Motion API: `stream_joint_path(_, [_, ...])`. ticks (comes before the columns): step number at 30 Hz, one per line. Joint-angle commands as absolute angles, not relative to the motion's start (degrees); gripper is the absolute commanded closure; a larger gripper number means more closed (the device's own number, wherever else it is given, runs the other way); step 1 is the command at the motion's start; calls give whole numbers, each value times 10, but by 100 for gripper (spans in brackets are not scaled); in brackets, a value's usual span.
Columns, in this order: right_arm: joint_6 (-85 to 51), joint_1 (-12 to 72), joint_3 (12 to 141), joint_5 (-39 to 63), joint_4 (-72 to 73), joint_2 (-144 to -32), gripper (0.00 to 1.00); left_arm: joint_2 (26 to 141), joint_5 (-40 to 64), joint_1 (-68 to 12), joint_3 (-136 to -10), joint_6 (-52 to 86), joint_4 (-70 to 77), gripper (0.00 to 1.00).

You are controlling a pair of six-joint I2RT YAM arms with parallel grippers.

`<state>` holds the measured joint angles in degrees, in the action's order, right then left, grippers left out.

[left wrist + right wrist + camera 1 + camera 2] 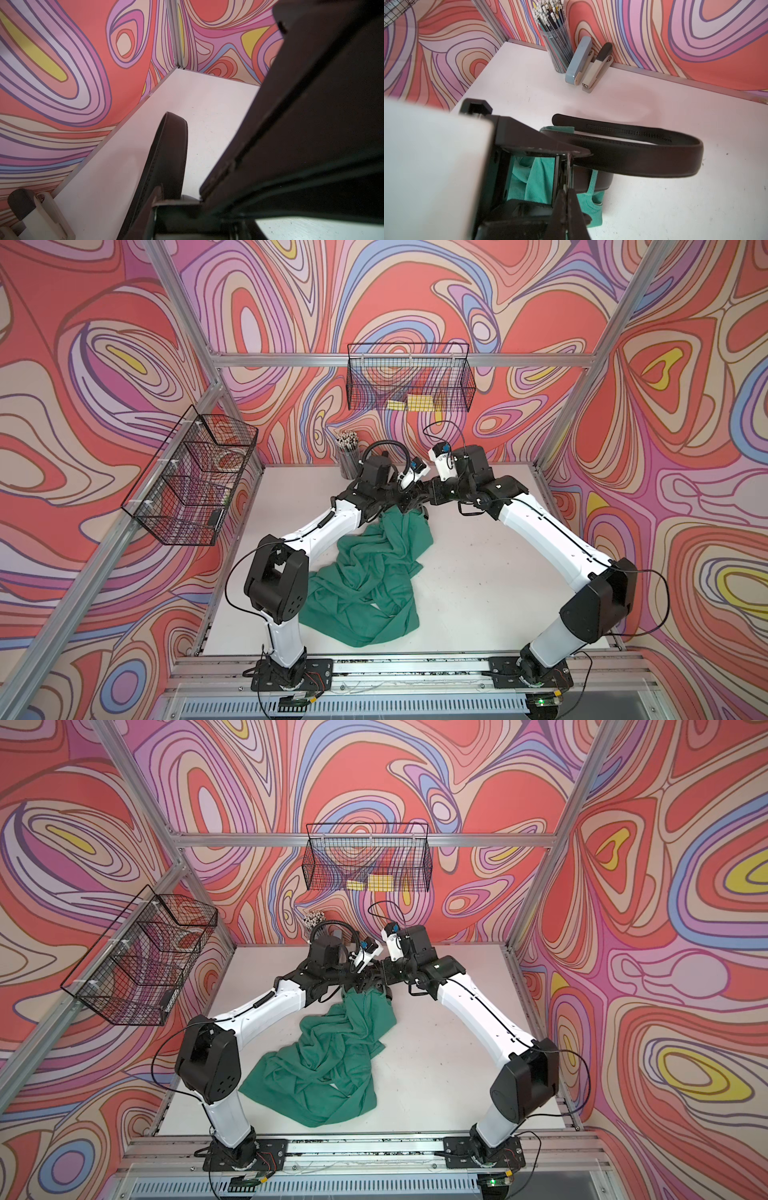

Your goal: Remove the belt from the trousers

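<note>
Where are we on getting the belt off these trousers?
Done: a length of the belt is bowed out free of the waistband. In hand: the right gripper looks shut on the waistband of the trousers, the left gripper beside it, grip unclear. Left: the strap runs under a teal belt loop, so it needs pulling clear.

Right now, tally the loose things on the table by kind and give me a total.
trousers: 1
belt: 1
staplers: 2
pen cup: 1
Total: 5
</note>
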<state>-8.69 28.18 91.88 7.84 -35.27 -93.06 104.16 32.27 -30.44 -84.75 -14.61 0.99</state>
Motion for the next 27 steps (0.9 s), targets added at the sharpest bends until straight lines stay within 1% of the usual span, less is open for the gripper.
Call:
stream_joint_path(1, [-104, 284, 914, 60, -307, -882, 92, 1015, 301, -302, -869, -125, -9, 96])
stream_joint_path(2, [-107, 284, 904, 54, -295, -871, 78, 1012, 299, -301, -875, -119, -14, 100])
stream_joint_path(3, [-112, 284, 893, 45, -281, -860, 66, 1011, 297, -301, -882, -113, -19, 100])
stream_joint_path(4, [-115, 284, 880, 36, -270, -846, 58, 1010, 294, -300, -889, -105, -23, 100])
stream_joint_path(5, [-118, 284, 862, 21, -255, -830, 53, 1009, 292, -300, -895, -93, -25, 100])
stream_joint_path(7, [-125, 283, 812, -14, -222, -792, 47, 1008, 292, -296, -907, -64, -26, 100])
stream_joint_path(9, [-144, 282, 747, -52, -176, -749, 32, 1006, 293, -291, -923, -22, -21, 100])
stream_joint_path(11, [-151, 280, 692, -57, -131, -719, 25, 1005, 295, -284, -937, 24, -13, 100])
stream_joint_path(14, [-158, 280, 651, -33, -104, -721, 22, 1005, 309, -273, -970, 97, 0, 100])
stream_joint_path(20, [-179, 280, 648, 45, -92, -814, 22, 1010, 329, -262, -1045, 190, 15, 100])
stream_joint_path(23, [-179, 280, 659, 73, -60, -868, 22, 1011, 336, -262, -1075, 221, 22, 100])
stream_joint_path(27, [-182, 280, 695, 111, -53, -929, 22, 1002, 334, -261, -1101, 246, 37, 100])
